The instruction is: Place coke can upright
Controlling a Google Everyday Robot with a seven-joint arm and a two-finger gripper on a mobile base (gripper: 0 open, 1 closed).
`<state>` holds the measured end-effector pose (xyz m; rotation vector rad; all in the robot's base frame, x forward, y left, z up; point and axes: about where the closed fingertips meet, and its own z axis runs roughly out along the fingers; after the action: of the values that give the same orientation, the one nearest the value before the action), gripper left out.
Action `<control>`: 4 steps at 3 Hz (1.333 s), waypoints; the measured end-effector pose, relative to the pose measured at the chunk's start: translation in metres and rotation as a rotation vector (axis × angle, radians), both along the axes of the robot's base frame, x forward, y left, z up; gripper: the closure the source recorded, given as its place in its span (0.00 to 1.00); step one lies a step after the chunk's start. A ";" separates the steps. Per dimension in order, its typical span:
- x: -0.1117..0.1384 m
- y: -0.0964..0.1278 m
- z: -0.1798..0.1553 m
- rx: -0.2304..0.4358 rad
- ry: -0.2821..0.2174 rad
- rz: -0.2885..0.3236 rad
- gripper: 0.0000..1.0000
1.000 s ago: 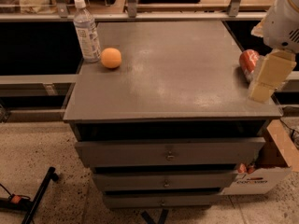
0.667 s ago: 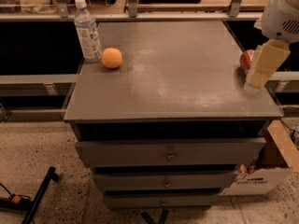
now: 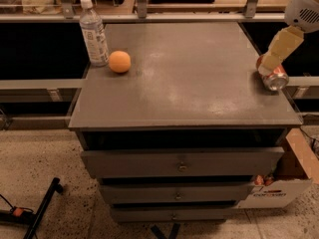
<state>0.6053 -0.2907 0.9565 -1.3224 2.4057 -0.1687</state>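
Note:
The coke can lies on its side at the right edge of the grey cabinet top, its silver end facing the front. My gripper comes down from the upper right. Its beige tip is at the can's upper left side and touches or overlaps it. The can's far end is hidden behind the gripper.
A clear water bottle stands at the back left of the top, with a round orange fruit beside it. The cabinet has drawers below. A cardboard box sits on the floor at the right. Black bars lie on the floor at the left.
My gripper has moved back along the right edge. The can, mostly covered before, now shows its silver end.

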 end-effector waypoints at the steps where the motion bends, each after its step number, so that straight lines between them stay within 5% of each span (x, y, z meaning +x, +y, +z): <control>1: 0.036 -0.016 -0.011 0.044 -0.017 -0.132 0.00; 4: 0.081 -0.055 -0.056 0.060 -0.012 -0.606 0.00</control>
<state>0.6867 -0.3455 0.9004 -0.5297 2.7030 -0.2609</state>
